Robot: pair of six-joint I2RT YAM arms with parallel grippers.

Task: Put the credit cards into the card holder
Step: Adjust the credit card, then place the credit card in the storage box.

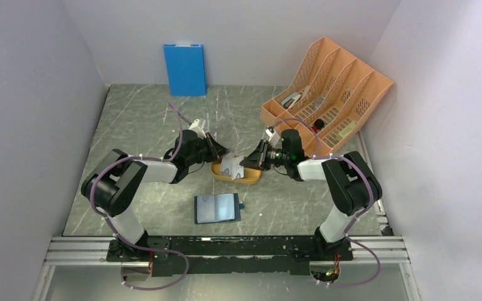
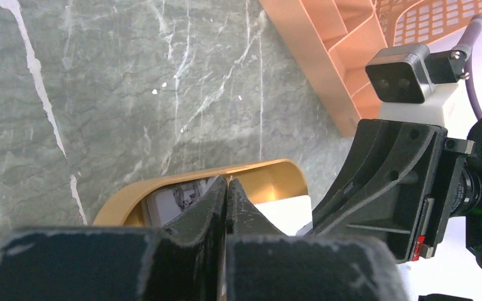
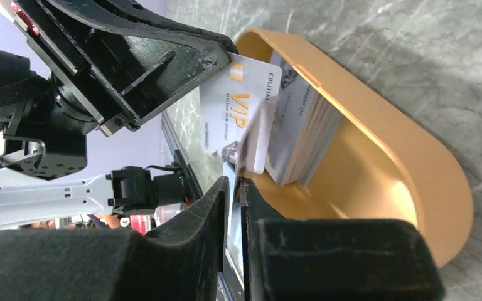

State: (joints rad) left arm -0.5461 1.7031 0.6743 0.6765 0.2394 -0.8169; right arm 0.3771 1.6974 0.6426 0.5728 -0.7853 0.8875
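The card holder (image 1: 216, 208) lies open and flat on the table near the arms, apart from both grippers. Several credit cards (image 3: 301, 138) stand on edge in the orange oval tray (image 3: 414, 163). My left gripper (image 1: 224, 152) is shut on the top corner of a silver VIP card (image 3: 229, 110), which is lifted above the stack. My right gripper (image 3: 233, 182) is at the tray's other end, with its jaws slightly open and holding no card. A card's pale face shows in the left wrist view (image 2: 285, 213).
An orange file rack (image 1: 326, 94) stands at the back right, close behind the right arm. A bright blue flat panel (image 1: 185, 69) leans on the back wall. The two grippers face each other over the tray (image 1: 251, 179), very close together.
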